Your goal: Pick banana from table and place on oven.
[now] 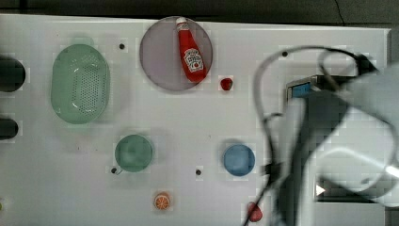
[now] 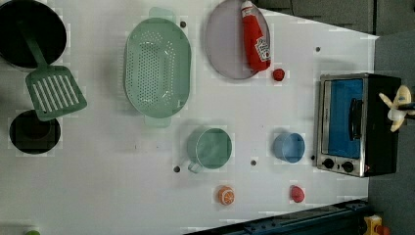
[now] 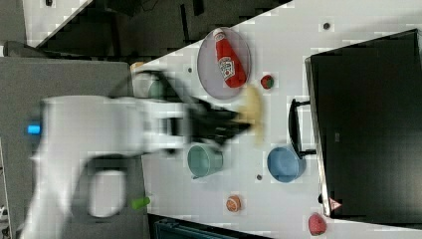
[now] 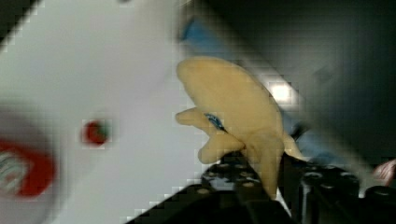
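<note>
**Banana gripped in the air beside the oven**

The gripper (image 3: 238, 122) is clamped on the banana (image 4: 243, 112); in the wrist view its two dark fingers (image 4: 229, 175) pinch the fruit near its lower end, and the peeled-back flaps splay out just above them — the rest of the banana stands out past the fingertips. In the right view the banana (image 3: 253, 115) shows as a pale blur at the tip of the gripper, clear of the table (image 3: 278, 59), with the white arm (image 3: 94, 134) behind the hand and the oven (image 3: 366, 124) ahead of it, near but apart. In the left view the banana (image 2: 399, 108) hangs at the far side of the oven (image 2: 355, 125), over its black top edge.

Around the hand, as the right view shows it: the purple plate (image 3: 211, 69) with the ketchup bottle (image 3: 228, 59) lies just beyond the banana; a small strawberry (image 3: 267, 81) sits between that plate and the oven; the green cup (image 3: 204, 160) is close under the gripper; the blue cup (image 3: 284, 164) stands between the hand and the oven door handle. Farther from the hand lie an orange slice (image 3: 233, 203) and another red fruit (image 3: 317, 224); the green colander (image 2: 157, 67) and spatula (image 2: 54, 90) sit well away — seen in the left view.
</note>
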Robot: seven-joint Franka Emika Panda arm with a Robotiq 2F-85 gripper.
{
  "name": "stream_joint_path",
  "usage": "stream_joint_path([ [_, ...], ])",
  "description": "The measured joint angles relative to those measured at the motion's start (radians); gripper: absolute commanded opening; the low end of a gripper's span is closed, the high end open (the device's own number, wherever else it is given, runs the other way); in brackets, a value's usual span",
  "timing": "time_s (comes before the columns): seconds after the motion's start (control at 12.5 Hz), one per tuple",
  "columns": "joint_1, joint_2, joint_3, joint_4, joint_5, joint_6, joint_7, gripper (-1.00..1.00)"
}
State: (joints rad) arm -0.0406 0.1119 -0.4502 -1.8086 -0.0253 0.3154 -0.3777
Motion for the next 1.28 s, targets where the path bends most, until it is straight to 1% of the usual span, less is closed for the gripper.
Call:
stream_joint_path([
  [0.08, -0.008, 0.043, -0.066, 0.003, -0.001, 0.033, -0.069, -0.58],
  [0.16, -0.035, 0.066, -0.102, -0.009, -0.001, 0.05, -0.134, -0.58],
  [0.24, -0.073, 0.088, -0.12, -0.01, -0.002, 0.052, -0.2, -0.58],
  [0.32, -0.096, 0.107, -0.14, -0.004, 0.003, 0.049, -0.241, -0.53],
  [0.48, -0.13, 0.135, -0.162, 0.008, 0.021, 0.059, -0.264, -0.11],
  [0.64, -0.122, 0.14, -0.183, -0.002, 0.056, 0.067, -0.302, 0.34],
  [0.8, -0.118, 0.136, -0.169, -0.012, 0.027, 0.087, -0.317, 0.79],
  [0.88, -0.117, 0.132, -0.157, -0.013, 0.027, 0.094, -0.322, 1.0],
  [1.12, -0.097, 0.135, -0.12, 0.009, 0.056, 0.083, -0.323, 1.0],
  [1.28, -0.055, 0.119, -0.101, 0.016, 0.05, 0.082, -0.315, 1.0],
])
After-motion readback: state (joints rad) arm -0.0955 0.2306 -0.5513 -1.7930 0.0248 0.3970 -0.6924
